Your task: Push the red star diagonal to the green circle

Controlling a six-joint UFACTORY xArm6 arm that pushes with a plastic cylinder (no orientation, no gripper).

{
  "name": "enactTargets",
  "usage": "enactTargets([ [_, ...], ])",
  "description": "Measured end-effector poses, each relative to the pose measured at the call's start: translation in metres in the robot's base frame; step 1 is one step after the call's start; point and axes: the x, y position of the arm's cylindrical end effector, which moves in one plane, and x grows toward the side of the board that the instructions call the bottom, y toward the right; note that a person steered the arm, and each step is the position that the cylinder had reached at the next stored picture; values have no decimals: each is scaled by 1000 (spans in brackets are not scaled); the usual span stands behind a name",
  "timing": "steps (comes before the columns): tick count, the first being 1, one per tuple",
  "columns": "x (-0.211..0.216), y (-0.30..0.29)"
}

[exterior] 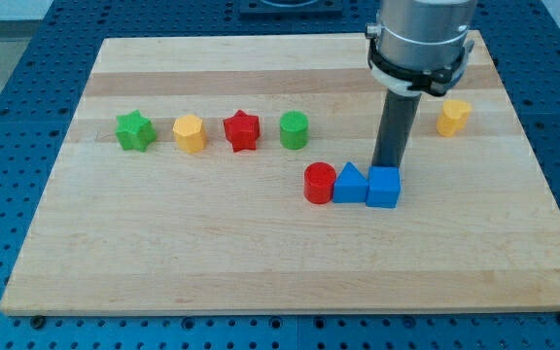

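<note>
A: Where is the red star [242, 131]?
B: In the upper row, between the yellow hexagon [190, 133] and the green circle [294, 129].
A: And my tip [387, 168]?
B: It holds nothing, just behind the blue cube [383, 188], beside the blue triangle [350, 184].

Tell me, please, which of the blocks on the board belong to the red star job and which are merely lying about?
Belonging to the job:
red star
green circle
my tip, just behind the blue cube, away from both

Lying about:
green star
yellow hexagon
red cylinder
blue triangle
blue cube
yellow block at the view's right
</note>
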Motion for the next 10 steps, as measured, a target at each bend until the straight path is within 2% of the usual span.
enactTargets([
  [1, -17, 0],
  [2, -73, 1],
  [3, -114, -26],
  [4, -122, -106],
  [5, -91, -168],
  [6, -52, -183],
  [8, -51, -197],
  [10, -35, -261],
])
